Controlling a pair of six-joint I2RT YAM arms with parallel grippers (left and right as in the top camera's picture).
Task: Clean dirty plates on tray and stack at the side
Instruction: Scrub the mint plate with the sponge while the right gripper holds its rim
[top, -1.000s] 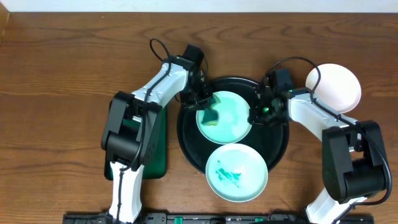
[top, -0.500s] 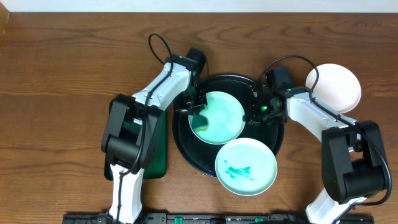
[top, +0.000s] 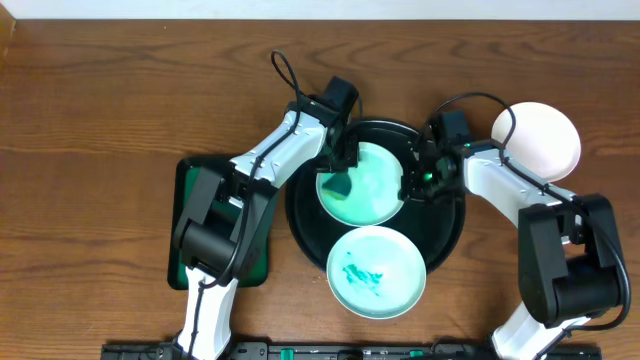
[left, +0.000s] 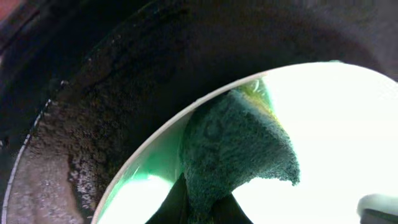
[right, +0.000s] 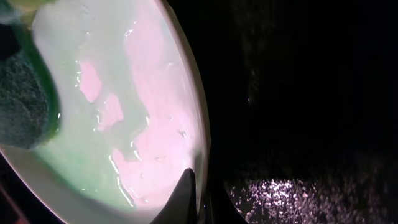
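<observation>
We are scrubbing the upper plate (top: 375, 185), which sits at 12 o'clock in the black tray (top: 300, 225). To do it well, we should press the sponge (left: 236, 149) flat and sweep from the plate's 9 o'clock edge across the wet green film, without shoving it onto the smeared plate (top: 377, 272) at 6 o'clock. Our left gripper (top: 338, 172) is clamped tight on the sponge. Our right gripper (top: 412, 185) is pinched onto the upper plate's 3 o'clock rim, steadying it.
</observation>
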